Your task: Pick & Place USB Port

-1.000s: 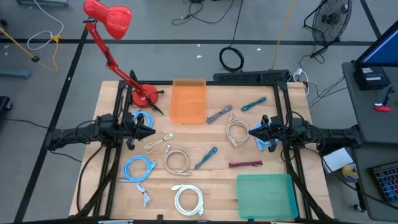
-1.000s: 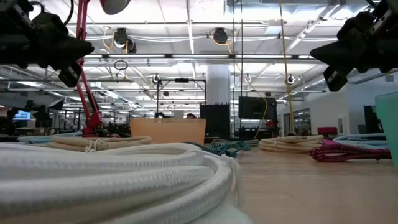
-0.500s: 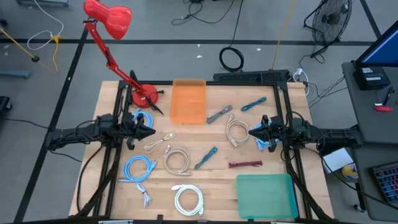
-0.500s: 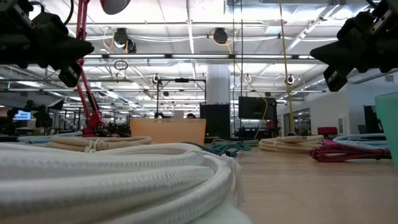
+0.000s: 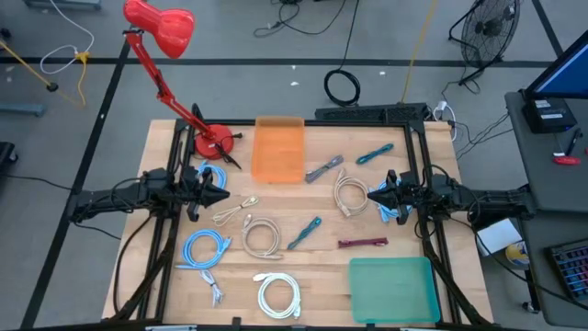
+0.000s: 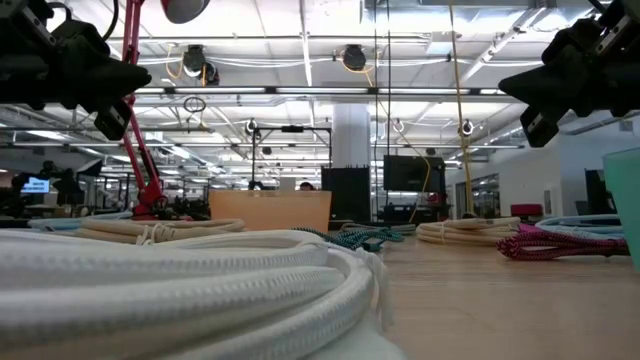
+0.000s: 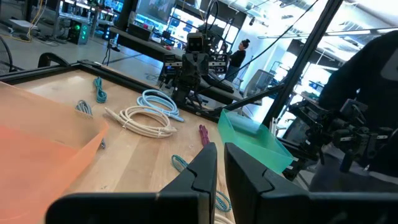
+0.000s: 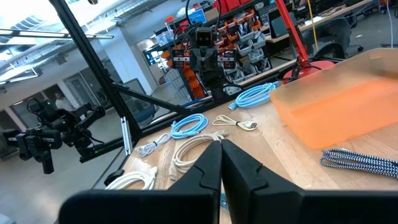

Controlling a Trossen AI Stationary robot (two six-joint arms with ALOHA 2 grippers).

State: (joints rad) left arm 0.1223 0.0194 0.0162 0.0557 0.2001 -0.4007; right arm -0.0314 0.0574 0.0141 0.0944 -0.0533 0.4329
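USB cables point(image 5: 263, 236) scattered between orange bin point(image 5: 278, 149), green bin point(image 5: 392, 287), red lamp point(image 5: 163, 28)

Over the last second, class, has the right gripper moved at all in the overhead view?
No. The right gripper stays beside the beige cable coil, no nearer or farther than before.

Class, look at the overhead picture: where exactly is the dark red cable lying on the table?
In the high view the dark red cable lies on the table's right half, just above the green tray and right of the teal cable.
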